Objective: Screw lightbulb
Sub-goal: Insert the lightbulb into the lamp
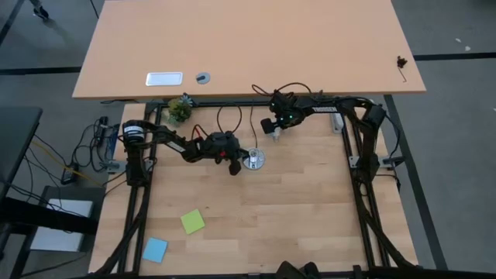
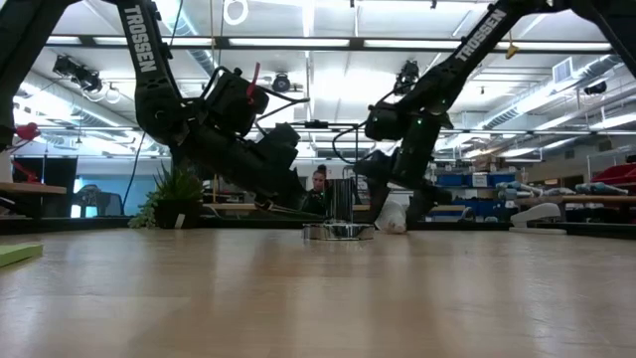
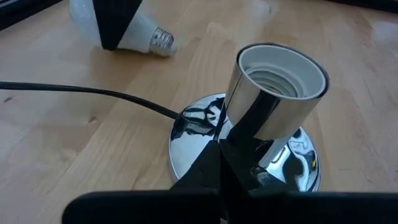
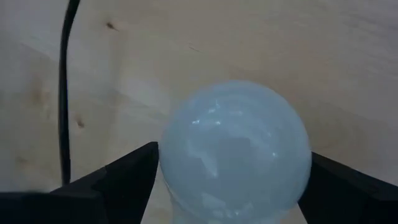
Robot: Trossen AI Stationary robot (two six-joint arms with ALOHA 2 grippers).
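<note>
The white lightbulb (image 3: 87, 18) lies on its side on the table, its metal screw base (image 3: 163, 41) pointing toward the socket. It also shows in the high view (image 1: 277, 136) and the low view (image 2: 394, 217). My right gripper (image 4: 233, 180) stands over it, a finger on either side of the glass globe (image 4: 233, 146). The chrome socket (image 3: 277, 93) stands upright on its round disc base (image 3: 193, 134), mouth up, with a black cord (image 3: 81, 91). My left gripper (image 1: 235, 163) is shut, its fingers (image 3: 219, 171) on the disc at the barrel's foot. My left gripper's shut fingers (image 3: 211, 168) rest on the near part of the socket's disc base (image 3: 186, 146), tips at the foot of the barrel. They come slanting down from the table's left. The socket stands upright on the table. My right gripper has the bulb's round glass end (image 4: 180, 155) between its two fingers (image 4: 134, 171), one on each side. The fingers come from above, slanting down. The bulb lies on the table.
The cord (image 1: 225, 116) loops toward the far edge behind the socket. A green sticky note (image 1: 193, 222) and a blue one (image 1: 155, 249) lie near the front left. A small plant (image 1: 180, 108) stands at the far left. A second table (image 1: 248, 46) stands beyond.
</note>
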